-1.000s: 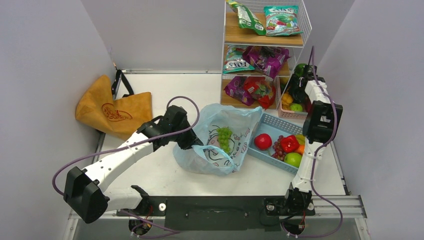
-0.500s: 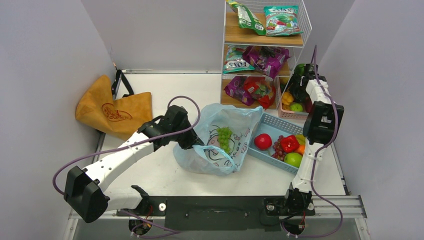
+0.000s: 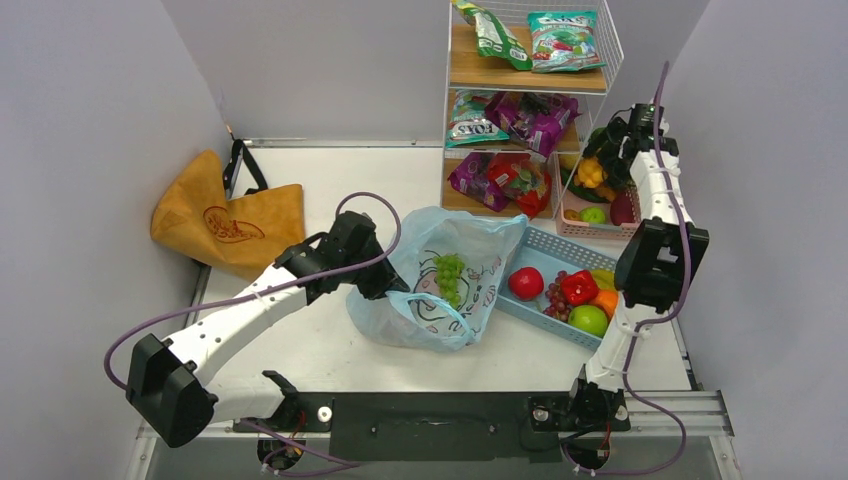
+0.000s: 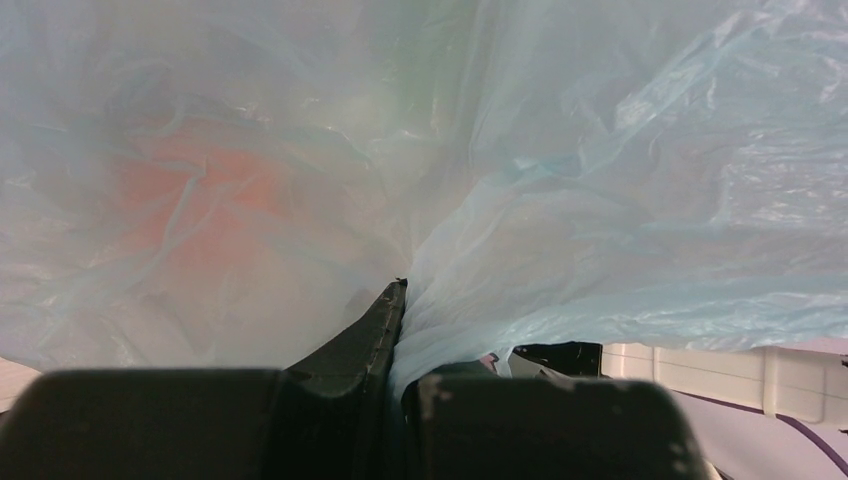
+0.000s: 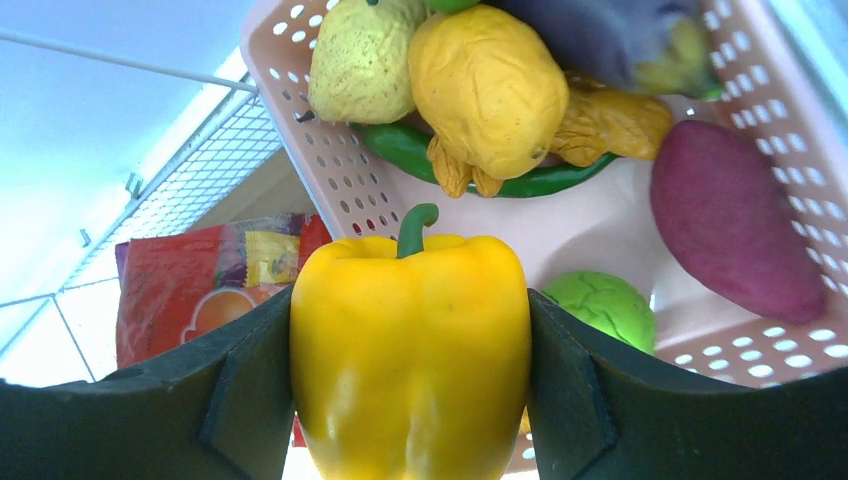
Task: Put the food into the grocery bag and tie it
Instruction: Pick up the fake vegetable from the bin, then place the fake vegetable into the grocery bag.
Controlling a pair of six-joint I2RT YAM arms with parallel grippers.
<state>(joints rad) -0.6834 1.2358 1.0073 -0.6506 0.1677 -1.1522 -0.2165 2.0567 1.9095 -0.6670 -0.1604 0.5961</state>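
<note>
1. Jaws first, from above: I see the left gripper pinched shut on the left rim of the bag, with grapes lying inside. The right gripper holds a pepper over the pink basket, beside the shelf.
2. Left wrist: both fingers meet on a fold of blue plastic.
3. Right wrist: fingers stand apart, clamping the pepper's sides, with the pink basket behind it.

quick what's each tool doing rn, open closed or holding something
Left tool: closed, pinching a fold of the grocery bag.
Right tool: closed on the yellow pepper.
</note>
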